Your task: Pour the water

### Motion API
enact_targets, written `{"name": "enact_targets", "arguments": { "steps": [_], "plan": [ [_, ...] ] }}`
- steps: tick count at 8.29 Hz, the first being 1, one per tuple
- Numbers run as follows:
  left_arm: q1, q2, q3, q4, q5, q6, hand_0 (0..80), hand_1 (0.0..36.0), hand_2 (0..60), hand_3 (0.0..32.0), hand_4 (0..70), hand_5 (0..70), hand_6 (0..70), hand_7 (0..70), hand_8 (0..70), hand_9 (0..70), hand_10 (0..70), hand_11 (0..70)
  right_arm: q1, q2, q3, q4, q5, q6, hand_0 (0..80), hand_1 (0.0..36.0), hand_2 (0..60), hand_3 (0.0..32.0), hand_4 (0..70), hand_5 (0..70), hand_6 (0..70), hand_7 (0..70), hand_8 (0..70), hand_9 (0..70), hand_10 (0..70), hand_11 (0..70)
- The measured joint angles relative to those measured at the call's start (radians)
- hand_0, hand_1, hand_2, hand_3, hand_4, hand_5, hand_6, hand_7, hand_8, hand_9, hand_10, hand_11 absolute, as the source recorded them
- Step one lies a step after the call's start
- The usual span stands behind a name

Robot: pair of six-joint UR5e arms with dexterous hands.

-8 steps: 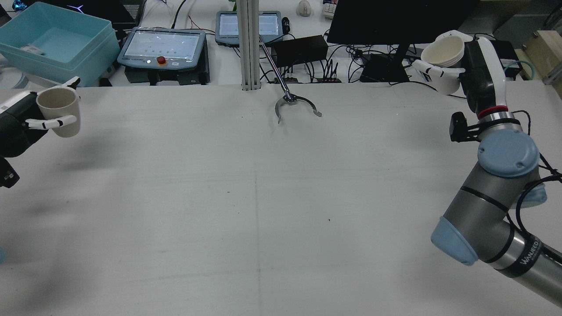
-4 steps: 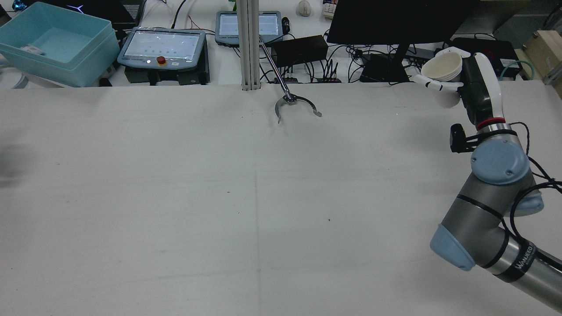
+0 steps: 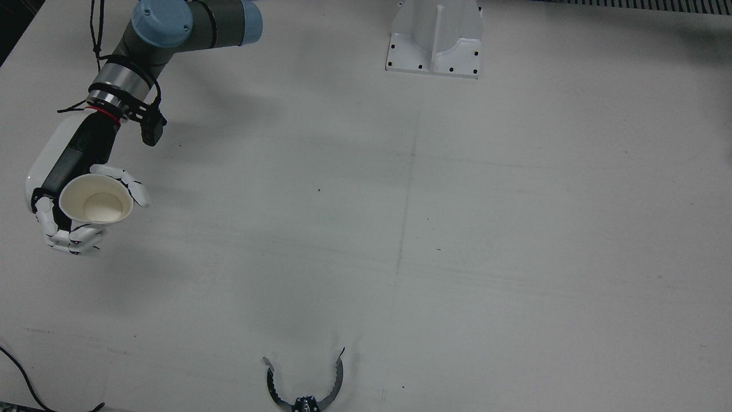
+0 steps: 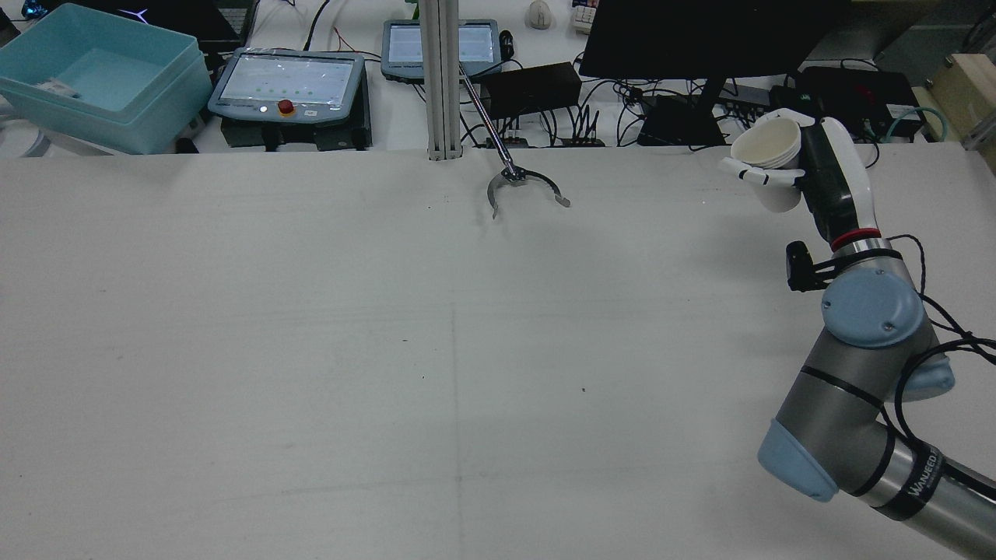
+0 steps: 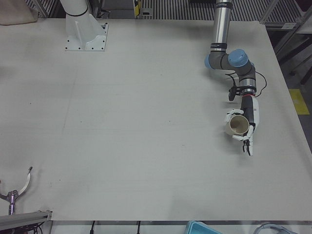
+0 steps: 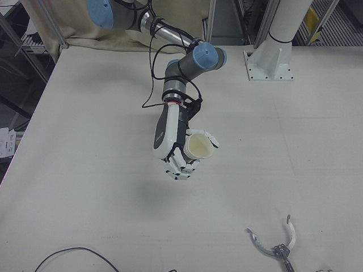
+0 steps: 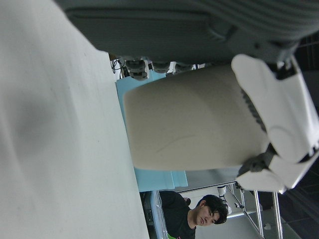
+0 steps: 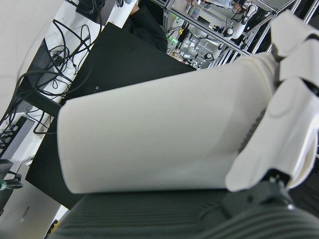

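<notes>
I hold one paper cup in the left robot hand and a stack of nested paper cups in the right, both clear of the tabletop (image 3: 400,229) and well apart, one at each side of the station. The right robot hand (image 3: 74,212) has its fingers wrapped around the white stack (image 3: 96,199), which stands nearly upright with its mouth up; from the front view its inside looks pale and I cannot tell whether it holds water. The left robot hand (image 5: 245,127) is clamped on the beige cup (image 5: 237,126), mouth also up (this arm falls outside the rear view and the front view, so I rely on the left-front view and the left hand view).

I judge the step in hand to be the carry: the cup and the stack are lifted, the pour is not yet begun. The next move calls for bringing the cup and the stack together over the middle of the tabletop, setting one rim just above the other, then tilting slowly. The reacher claw (image 3: 305,380) lies at the operators' edge, out of the way.
</notes>
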Motion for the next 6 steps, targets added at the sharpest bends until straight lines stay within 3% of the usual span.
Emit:
{"name": "enact_targets", "arguments": {
  "steps": [1,2,3,5,6],
  "plan": [
    [0.007,-0.002,0.014,-0.009,0.001,0.001,36.6,26.7,60.0,0.0,20.5,43.5,1.7,5.1,0.7,2.2,3.9,6.9,-0.013,0.0,0.0,0.0,0.002,0.0,48.0,20.0,49.7,0.0,15.4,66.0,40.9,54.9,42.2,58.0,25.5,38.2],
    [0.022,-0.004,0.021,-0.013,0.001,0.003,40.1,13.7,36.7,0.0,20.7,35.4,1.4,5.1,0.3,1.8,3.1,5.2,-0.026,-0.001,0.0,-0.001,0.003,0.0,48.0,19.9,49.2,0.0,15.2,66.1,40.8,54.8,42.0,57.7,25.3,38.0],
    [0.035,-0.004,0.023,-0.015,0.001,0.003,40.8,7.3,11.2,0.0,21.8,21.5,1.1,4.8,0.1,1.5,2.6,4.3,-0.036,-0.001,0.0,-0.001,0.004,0.001,48.0,19.9,48.7,0.0,15.1,66.1,40.8,54.7,41.9,57.6,25.1,37.8],
    [0.044,-0.002,0.023,-0.019,0.001,0.003,40.5,5.0,2.3,0.0,20.3,0.0,0.5,4.1,0.1,1.2,1.9,3.2,-0.05,-0.001,0.0,-0.002,0.004,0.002,48.1,19.6,47.3,0.0,14.9,65.8,40.6,54.4,41.7,57.2,24.9,37.5],
    [0.045,0.001,0.023,-0.023,0.001,0.001,40.6,5.2,1.7,0.0,18.1,0.0,0.6,4.1,0.2,1.3,1.7,3.0,-0.054,-0.001,0.0,-0.002,0.004,0.002,48.0,19.6,47.0,0.0,15.0,65.8,40.6,54.5,41.6,57.2,24.9,37.4]
  ]
}}
